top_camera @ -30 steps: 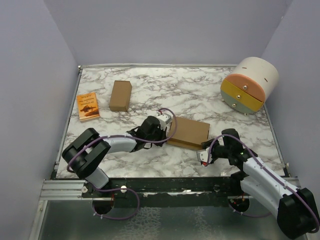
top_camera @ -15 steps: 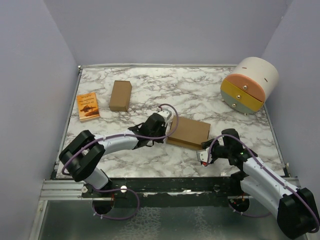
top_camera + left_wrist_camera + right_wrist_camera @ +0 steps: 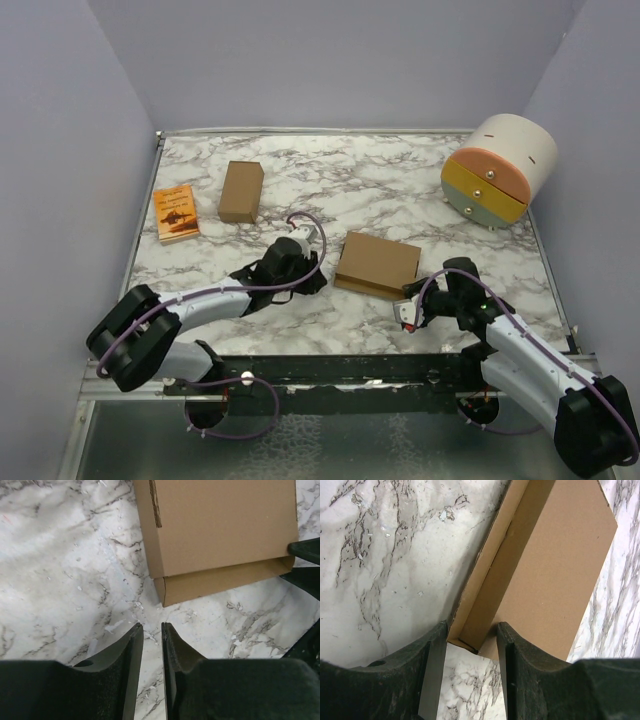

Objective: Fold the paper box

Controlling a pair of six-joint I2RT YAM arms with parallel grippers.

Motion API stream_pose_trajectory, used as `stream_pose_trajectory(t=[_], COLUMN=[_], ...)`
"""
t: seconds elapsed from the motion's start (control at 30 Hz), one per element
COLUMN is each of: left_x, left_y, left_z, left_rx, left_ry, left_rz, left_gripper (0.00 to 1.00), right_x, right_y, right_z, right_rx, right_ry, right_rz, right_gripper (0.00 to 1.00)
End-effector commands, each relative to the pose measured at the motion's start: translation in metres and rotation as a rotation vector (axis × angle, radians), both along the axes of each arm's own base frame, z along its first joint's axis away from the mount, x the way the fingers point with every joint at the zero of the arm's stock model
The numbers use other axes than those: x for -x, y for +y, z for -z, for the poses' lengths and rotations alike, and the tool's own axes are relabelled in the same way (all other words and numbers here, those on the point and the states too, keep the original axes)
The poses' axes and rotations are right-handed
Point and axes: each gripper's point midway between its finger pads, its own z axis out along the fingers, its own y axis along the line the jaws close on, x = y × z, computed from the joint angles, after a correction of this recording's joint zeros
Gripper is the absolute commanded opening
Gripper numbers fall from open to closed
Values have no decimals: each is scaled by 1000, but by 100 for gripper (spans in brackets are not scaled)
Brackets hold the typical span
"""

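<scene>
I'm looking down on the marble table (image 3: pixel 400 170), and I place everything from the paper box (image 3: pixel 377 265). It lies closed and shallow, lid down, near the middle of the table. The round drawer unit (image 3: pixel 498 168) stands well beyond it to the right. The narrower box (image 3: pixel 241 191) and the orange booklet (image 3: pixel 176 213) lie well off beyond it to the left.

The left gripper (image 3: pixel 152 627) sits just beside the box's left end, clear of it, with only a slim gap between its jaws and nothing in it. The right gripper (image 3: pixel 471 630) is at the box's near right corner. Its jaws stand apart with that corner showing between them. Its upper finger rests on the lid.

In the right wrist view the front wall stands slightly out from the lid, so I judge the closure isn't fully seated. My worry is that nothing but the right gripper pins the lid, so it may spring up. If I close the right jaws here I could crease the corner. A push from one side alone would likely skate the light box across the smooth marble.
</scene>
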Motion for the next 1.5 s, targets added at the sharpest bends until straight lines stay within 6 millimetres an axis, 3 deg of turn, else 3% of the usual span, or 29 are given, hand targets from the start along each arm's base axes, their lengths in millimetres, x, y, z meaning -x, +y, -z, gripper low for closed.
stream_pose_trajectory(t=[0.0, 0.4, 1.1, 1.33, 1.47], left_x=[4, -9, -13, -14, -16], left_y=[-25, -33, -36, -36, -37], left_z=[-22, -4, 20, 24, 26], left_rx=[242, 261, 122, 77, 4], left_ry=[23, -86, -107, -111, -130], left_rz=[-6, -26, -39, -33, -21], left_gripper=[25, 29, 16, 1, 0], right_x=[17, 17, 18, 18, 19], right_y=[-2, -2, -2, -2, -1], right_z=[14, 14, 14, 14, 14], right_rx=[7, 5, 3, 5, 5], right_ry=[90, 91, 96, 96, 98], right_rz=[-2, -2, -4, -7, -9], right_gripper=[43, 43, 44, 44, 44])
